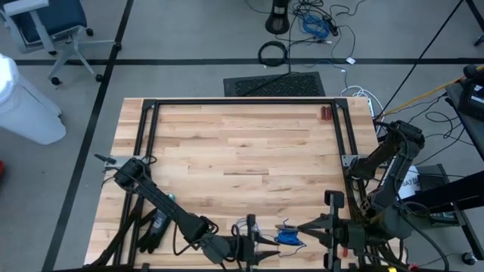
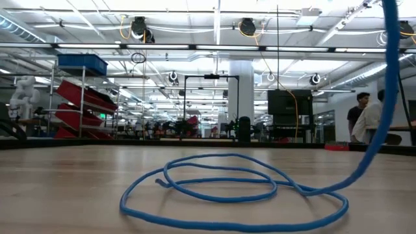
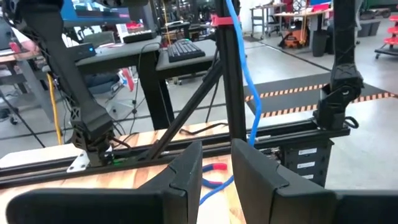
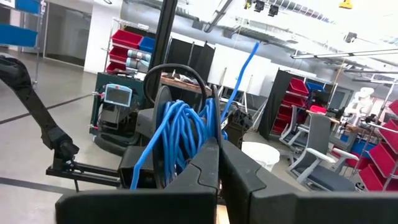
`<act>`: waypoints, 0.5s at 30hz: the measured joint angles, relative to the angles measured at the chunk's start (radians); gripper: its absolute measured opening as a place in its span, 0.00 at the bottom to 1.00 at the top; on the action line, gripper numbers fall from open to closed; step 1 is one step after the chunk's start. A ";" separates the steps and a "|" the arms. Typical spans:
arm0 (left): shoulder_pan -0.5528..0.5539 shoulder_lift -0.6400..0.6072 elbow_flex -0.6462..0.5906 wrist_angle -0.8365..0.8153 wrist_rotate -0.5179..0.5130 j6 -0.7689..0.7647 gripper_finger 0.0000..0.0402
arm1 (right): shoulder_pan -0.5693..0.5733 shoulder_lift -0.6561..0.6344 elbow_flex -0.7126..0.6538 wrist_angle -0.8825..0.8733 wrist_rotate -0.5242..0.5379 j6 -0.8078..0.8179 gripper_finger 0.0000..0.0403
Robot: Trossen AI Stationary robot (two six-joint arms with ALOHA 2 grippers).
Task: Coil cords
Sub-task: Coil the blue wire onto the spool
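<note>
High view: left tool (image 1: 253,243) narrowly parted, right tool (image 1: 302,227) closed beside blue cord (image 1: 287,237).

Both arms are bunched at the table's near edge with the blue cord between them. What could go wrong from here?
1. The thin blue cord lies in loose loops on the wooden table; pulling its raised end could drag them flat.
2. The left gripper and the shut right gripper sit very close, so they may collide.
3. A bundle of cord hangs at the right fingers; it may snag there.
</note>
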 joint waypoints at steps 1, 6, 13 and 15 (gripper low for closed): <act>0.000 0.000 0.000 0.000 0.002 0.000 0.23 | 0.000 0.000 0.000 0.001 0.000 0.000 0.00; -0.001 -0.004 0.000 -0.070 0.079 -0.003 0.23 | 0.003 0.000 0.000 0.000 0.000 0.000 0.00; -0.002 -0.005 0.000 -0.076 0.106 -0.007 0.23 | 0.010 0.000 0.000 0.003 0.000 -0.003 0.00; 0.000 -0.005 0.000 -0.077 0.106 -0.007 0.23 | 0.011 0.000 0.000 0.003 0.001 -0.007 0.00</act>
